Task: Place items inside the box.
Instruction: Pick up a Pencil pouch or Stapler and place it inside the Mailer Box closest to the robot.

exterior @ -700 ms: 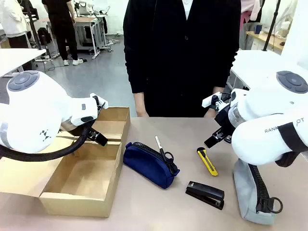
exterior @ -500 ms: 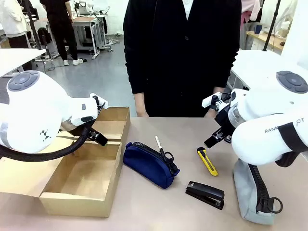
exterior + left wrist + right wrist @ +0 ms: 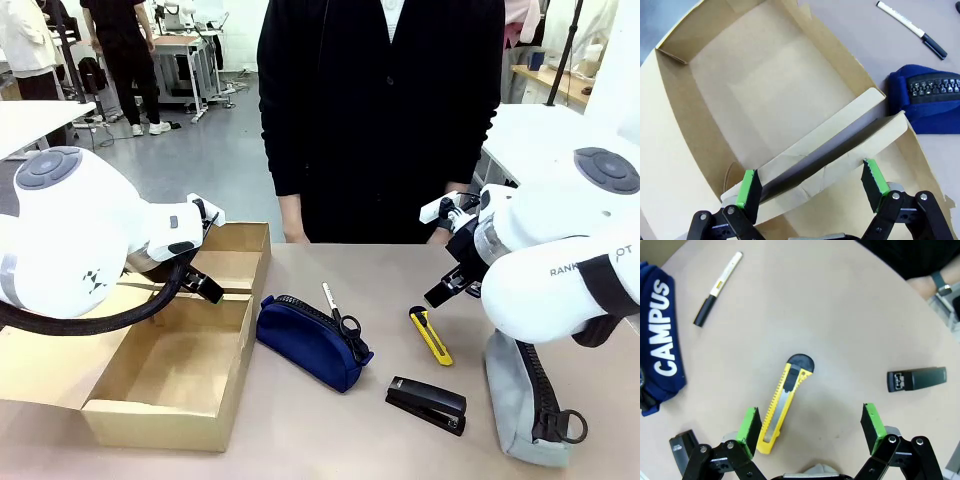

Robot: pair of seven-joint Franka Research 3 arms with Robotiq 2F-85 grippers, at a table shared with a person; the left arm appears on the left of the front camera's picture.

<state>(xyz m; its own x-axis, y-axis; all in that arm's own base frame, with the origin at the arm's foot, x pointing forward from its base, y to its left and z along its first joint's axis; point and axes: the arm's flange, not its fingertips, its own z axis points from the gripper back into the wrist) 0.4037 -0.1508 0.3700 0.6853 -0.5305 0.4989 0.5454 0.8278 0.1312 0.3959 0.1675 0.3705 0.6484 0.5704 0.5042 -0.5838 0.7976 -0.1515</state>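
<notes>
**Front view.** The box (image 3: 170, 400) sits under the left arm (image 3: 70, 240) with nothing in it. The navy pouch (image 3: 312, 340), yellow knife (image 3: 431, 335), stapler (image 3: 427, 404) and grey pouch (image 3: 530, 400) all lie outside it on the table (image 3: 330, 430). The right arm (image 3: 560, 260) hangs over the knife. How the jaws stand is hard to read from this side.

**Left wrist view.** The left gripper (image 3: 812, 182) is spread wide and empty, its fingers straddling the folded divider flap (image 3: 840, 140) of the box. The risk is that a straight descent drives a pad into that flap and crushes it or shoves the box. The view shows the far compartment bare, and a pen (image 3: 912, 30) well beyond the fingertips.

**Right wrist view.** The right gripper (image 3: 810, 420) is also spread and holds nothing. The knife lies slanted below it, off centre, with its tail just beside one pad (image 3: 751, 427). Coming down as it is, that pad could land on the knife and skid it away, or the grip could catch only an edge. The view also shows a small black oblong thing (image 3: 916, 379) out past the other pad. In the front view the arm covers that spot.
</notes>
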